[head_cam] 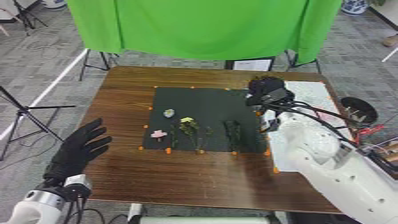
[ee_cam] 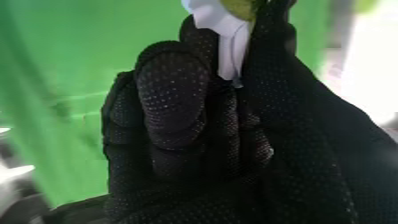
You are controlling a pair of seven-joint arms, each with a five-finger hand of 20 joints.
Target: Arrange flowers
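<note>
1. I see a hard brown wood desk.
2. The flat dark mat probably keeps flowers tidy.
3. Left hand: fingers apart, maybe waiting.
4. Right hand: pinching a smooth white petal, perhaps gently.
5. The thin yellow flower lies on the mat.

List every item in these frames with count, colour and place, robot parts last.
Pink flower: one, near-left on mat
Pale bluish flower: one, left on mat
Yellow-topped sprig: one, green-stemmed, mid-mat
Dark sprig: at least one, green, mat's right half
White-and-green piece: one, in right hand
Mat: one, dark, on table
Table: one, brown
Markers: several, orange, around mat
Sheet: one, white, table's right
Cloth: green, behind table
Tripods: several, dark, floor
Hands: two, black; right beyond mat's right edge, left hand near-left
</note>
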